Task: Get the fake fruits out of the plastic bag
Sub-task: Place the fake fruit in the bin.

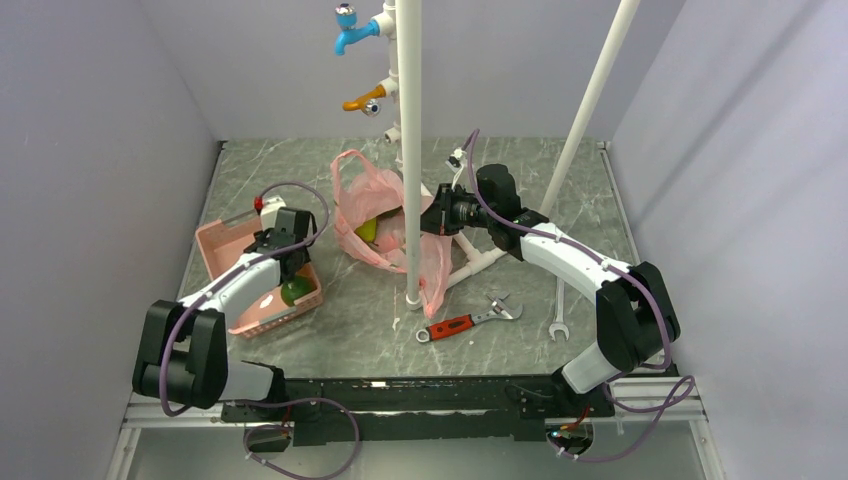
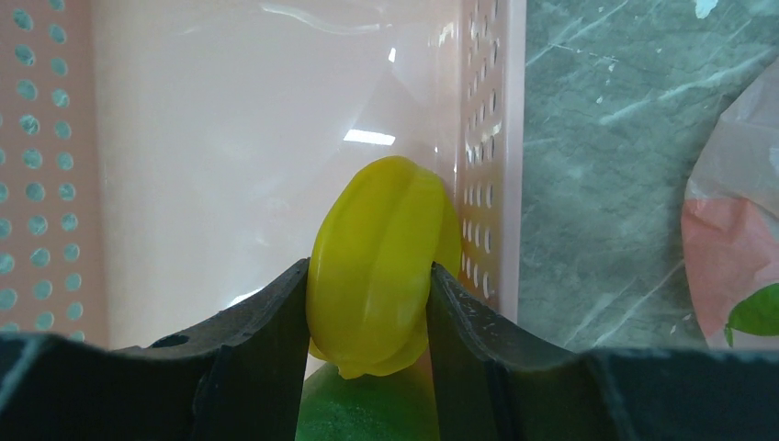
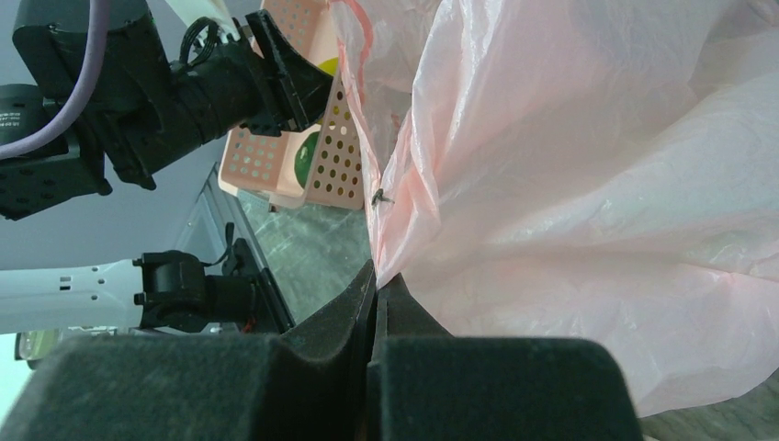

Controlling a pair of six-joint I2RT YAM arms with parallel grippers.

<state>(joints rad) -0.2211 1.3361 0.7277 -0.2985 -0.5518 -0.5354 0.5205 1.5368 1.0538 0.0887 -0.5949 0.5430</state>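
The pink plastic bag (image 1: 375,225) lies at the table's middle, beside the white pole; a yellow-green fruit (image 1: 367,231) shows inside it. My right gripper (image 1: 432,220) is shut on the bag's edge; in the right wrist view the jaws (image 3: 378,280) pinch the pink film (image 3: 570,184). My left gripper (image 1: 285,262) is over the pink basket (image 1: 228,243) and is opening around a yellow ribbed fruit (image 2: 381,266). A green fruit (image 2: 367,409) lies in the basket right under it and also shows in the top view (image 1: 295,290).
A white pole (image 1: 411,150) stands next to the bag, a slanted white pipe (image 1: 595,95) behind right. A red-handled adjustable wrench (image 1: 468,320) and a steel spanner (image 1: 559,310) lie at front right. Taps (image 1: 350,25) hang at the back.
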